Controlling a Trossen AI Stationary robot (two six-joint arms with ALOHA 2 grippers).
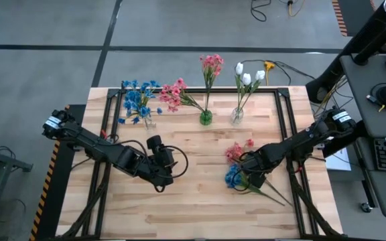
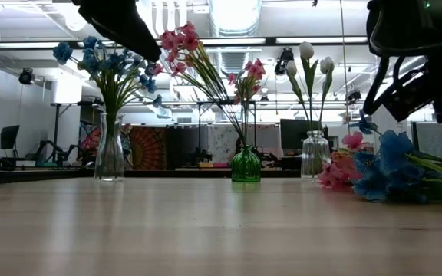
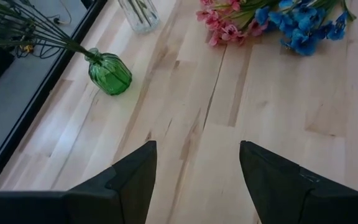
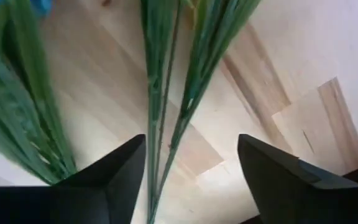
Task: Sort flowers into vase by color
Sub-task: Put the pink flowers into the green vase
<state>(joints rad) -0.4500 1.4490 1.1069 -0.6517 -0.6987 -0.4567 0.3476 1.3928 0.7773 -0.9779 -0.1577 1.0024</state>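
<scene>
— Showing only in the right wrist view: green stems [image 4: 166, 93] between the right gripper's [image 4: 191, 180] spread fingers, ungripped?

— Yes; loose flowers [image 1: 236, 167] on table [image 1: 200, 207]. Left gripper [image 3: 197, 180] open, empty. Vases: blue [image 1: 149, 122], pink [image 1: 206, 118], white [image 1: 237, 116].

1. Three vases stand in a row along the far edge: a clear glass vase with blue flowers [image 1: 149, 121], a small green glass vase with pink flowers [image 1: 206, 118], and a clear glass vase with white buds [image 1: 237, 116].
2. The gaps between them are partly blocked by leaning pink sprigs [image 1: 174, 94].
3. Loose pink and blue flowers [image 1: 234, 164] lie at the right.
4. The near part of the wooden table [image 1: 193, 207] is free.
</scene>
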